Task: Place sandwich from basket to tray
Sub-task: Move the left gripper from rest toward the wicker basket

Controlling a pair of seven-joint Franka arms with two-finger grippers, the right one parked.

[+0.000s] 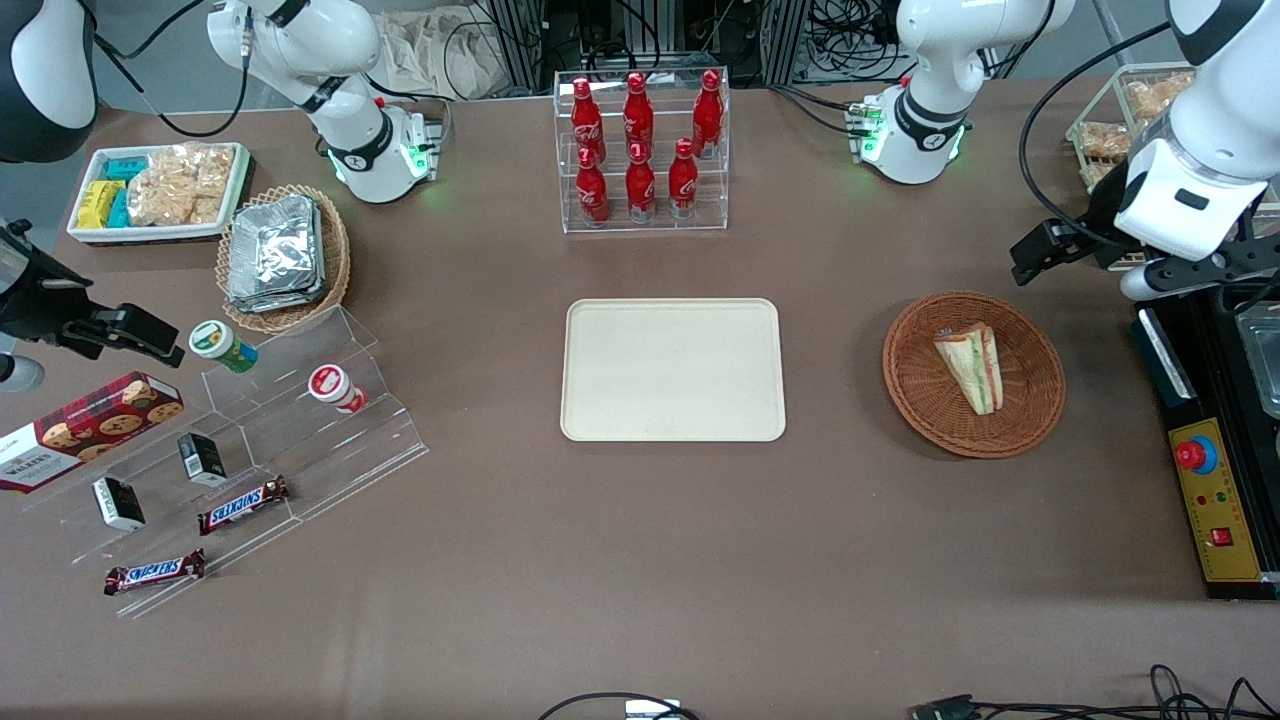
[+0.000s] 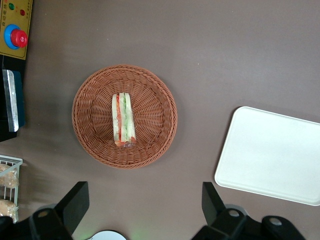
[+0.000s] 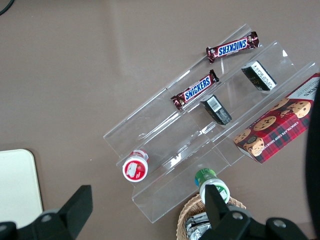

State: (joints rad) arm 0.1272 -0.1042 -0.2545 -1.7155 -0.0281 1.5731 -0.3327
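Sandwich [image 1: 972, 366] is lying in the reddish-brown wicker basket [image 1: 1030, 420], roughly at its middle, wrapped, w/ green and red-orange filling showing along one edge. Basket is sitting on the table [image 1: 640, 560], toward the working arm's end from the cream tray [image 1: 672, 369], well apart from it. Left gripper [image 2: 145, 206] is hovering above the table near the basket, not touching basket or sandwich, fingers [image 2: 76, 201] spread wide w/ nothing between them. Tray is lying bare.
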